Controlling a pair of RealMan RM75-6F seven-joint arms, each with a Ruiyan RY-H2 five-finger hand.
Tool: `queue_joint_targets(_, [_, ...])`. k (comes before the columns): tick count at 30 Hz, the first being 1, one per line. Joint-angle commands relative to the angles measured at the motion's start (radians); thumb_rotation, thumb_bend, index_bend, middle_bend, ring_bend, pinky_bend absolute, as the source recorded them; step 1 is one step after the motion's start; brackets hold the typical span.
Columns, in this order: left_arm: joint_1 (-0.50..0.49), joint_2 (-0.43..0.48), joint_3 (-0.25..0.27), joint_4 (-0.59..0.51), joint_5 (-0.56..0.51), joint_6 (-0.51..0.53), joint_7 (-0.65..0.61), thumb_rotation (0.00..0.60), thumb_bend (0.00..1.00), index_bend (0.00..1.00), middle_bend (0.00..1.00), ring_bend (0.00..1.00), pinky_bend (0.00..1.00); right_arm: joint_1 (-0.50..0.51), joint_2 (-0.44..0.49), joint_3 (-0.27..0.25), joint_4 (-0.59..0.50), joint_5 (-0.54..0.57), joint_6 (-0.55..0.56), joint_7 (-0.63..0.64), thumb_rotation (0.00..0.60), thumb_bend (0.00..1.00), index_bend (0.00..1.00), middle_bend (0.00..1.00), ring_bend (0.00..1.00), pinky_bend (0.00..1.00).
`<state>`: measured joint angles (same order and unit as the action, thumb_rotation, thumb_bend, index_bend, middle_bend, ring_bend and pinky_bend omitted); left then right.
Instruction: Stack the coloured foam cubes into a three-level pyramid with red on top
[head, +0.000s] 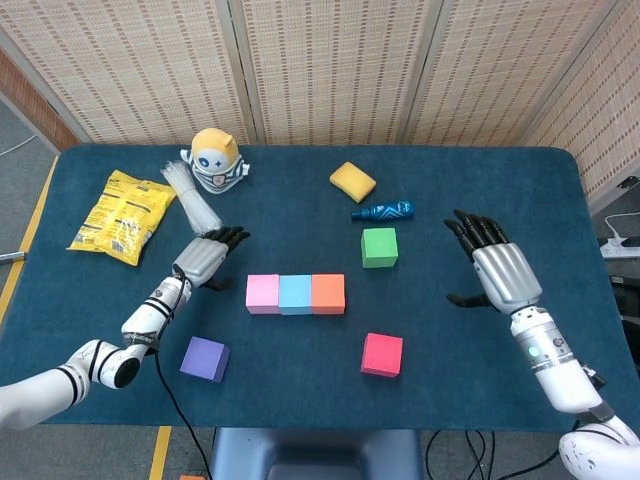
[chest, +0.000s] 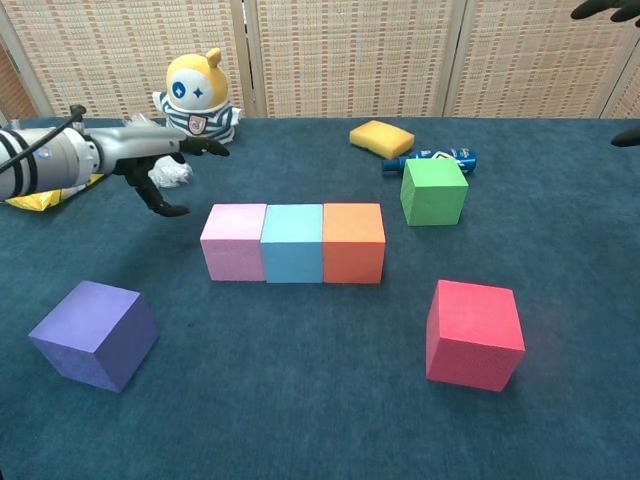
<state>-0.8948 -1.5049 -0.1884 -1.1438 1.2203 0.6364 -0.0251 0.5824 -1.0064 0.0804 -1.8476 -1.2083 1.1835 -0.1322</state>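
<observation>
Three cubes, pink cube (head: 262, 293), blue cube (head: 295, 293), orange cube (head: 328, 292), touch in a row | we hold nothing, both hands spread: left hand (head: 203, 259) just beside pink, right hand (head: 498, 268) well apart | red cube (head: 382, 354) nearer right fingers | risk: a sweeping left hand nudges the row.

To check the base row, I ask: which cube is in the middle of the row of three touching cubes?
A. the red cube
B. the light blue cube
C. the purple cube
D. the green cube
B: the light blue cube sits between the pink cube and the orange cube, touching both.
</observation>
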Motion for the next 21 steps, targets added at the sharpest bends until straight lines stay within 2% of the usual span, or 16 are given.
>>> queue_joint_targets(1, [-0.019,-0.02,0.001,0.017,-0.015,-0.022,0.014,0.6,0.36,0.0,0.0,0.0,0.13,-0.012,0.001,0.003,0.009,-0.01,-0.005,0.015,0.6,0.16,0.0,0.07,0.0,0.17])
queue_joint_targets(21, [-0.097,-0.077,-0.007,0.056,-0.029,-0.073,0.02,0.6,0.36,0.0,0.0,0.0,0.13,-0.072,0.0,0.03,0.069,-0.027,-0.031,0.089,0.6,0.16,0.0,0.07,0.0,0.17])
